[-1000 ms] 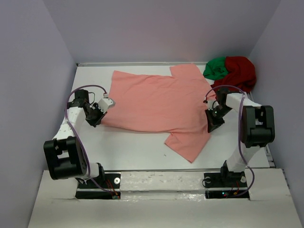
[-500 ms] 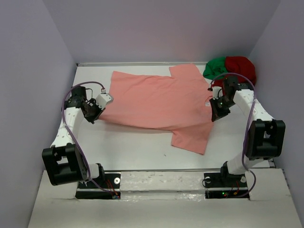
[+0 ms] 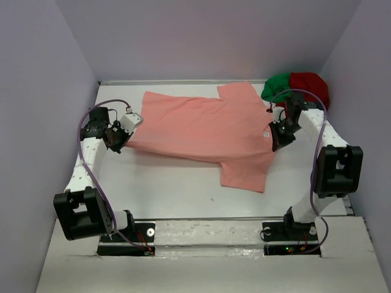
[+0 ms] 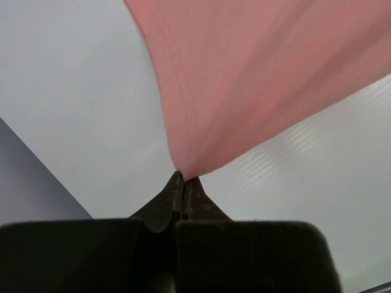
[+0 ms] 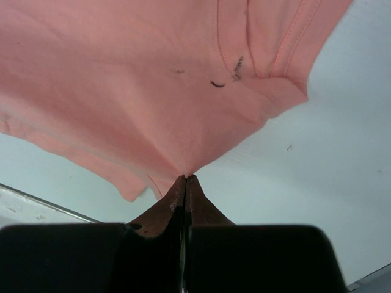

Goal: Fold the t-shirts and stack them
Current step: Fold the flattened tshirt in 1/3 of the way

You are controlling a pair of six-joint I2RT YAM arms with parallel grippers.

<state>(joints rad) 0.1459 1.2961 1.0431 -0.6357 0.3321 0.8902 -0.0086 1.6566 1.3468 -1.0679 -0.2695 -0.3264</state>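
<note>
The salmon-pink t-shirt (image 3: 201, 131) lies spread across the white table, one sleeve hanging toward the near side. My left gripper (image 3: 120, 139) is shut on its left hem corner, seen as pink cloth (image 4: 244, 79) running out from the closed fingertips (image 4: 181, 178). My right gripper (image 3: 278, 140) is shut on the shirt's right edge by the small white neck tag (image 3: 267, 134); the pink cloth (image 5: 140, 85) fans out from its tips (image 5: 185, 177). The green t-shirt (image 3: 278, 87) and the dark red t-shirt (image 3: 308, 88) lie bunched together in the far right corner.
Lilac walls close in the table on the left, the back and the right. The table's far rim (image 3: 183, 82) runs just behind the pink shirt. Both arm bases (image 3: 287, 235) stand at the near edge.
Both grippers have moved toward the far side with the pink shirt in them. The near sleeve has slid back across the table with the cloth.
</note>
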